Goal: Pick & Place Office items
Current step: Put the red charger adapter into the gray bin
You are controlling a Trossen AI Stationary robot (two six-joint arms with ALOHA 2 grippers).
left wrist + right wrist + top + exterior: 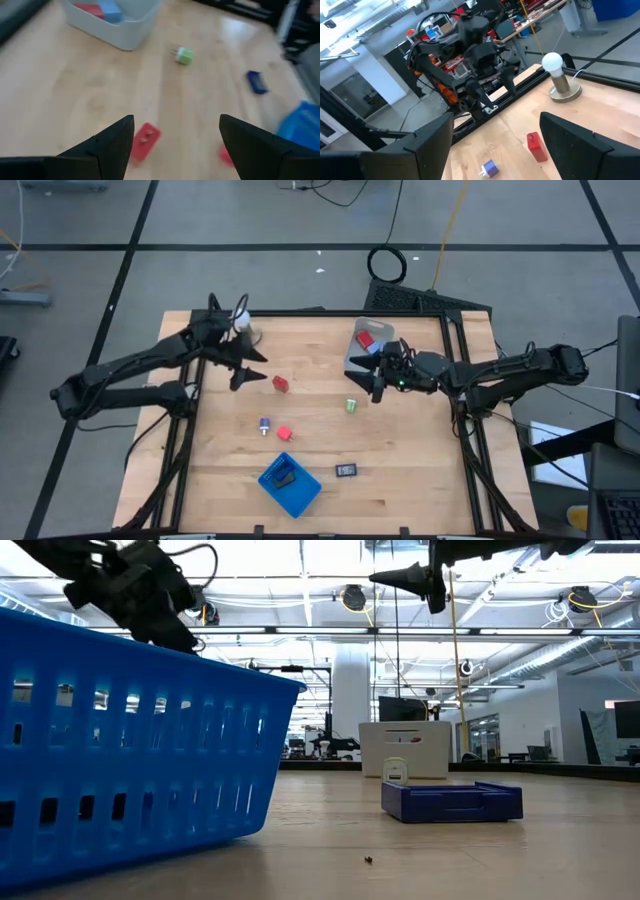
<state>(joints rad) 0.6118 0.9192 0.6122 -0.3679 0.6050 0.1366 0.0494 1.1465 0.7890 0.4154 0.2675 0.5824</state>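
Observation:
Small office items lie scattered on the wooden table: a red block (280, 383), a green piece (352, 405), a blue-purple piece (264, 425), a second red block (284, 433) and a dark flat rectangle (346, 470). My left gripper (252, 372) hovers open above the table's far left, with the first red block (145, 141) just ahead of its fingers. My right gripper (358, 372) hangs open and level beside the grey bin (372, 340), facing the left arm (475, 50). Neither holds anything.
A white ball on a round stand (243, 330) sits at the far left, close behind my left gripper. The grey bin holds a red and a blue piece. A blue slotted basket (290, 483) stands at the near edge. Bare wood lies in the middle.

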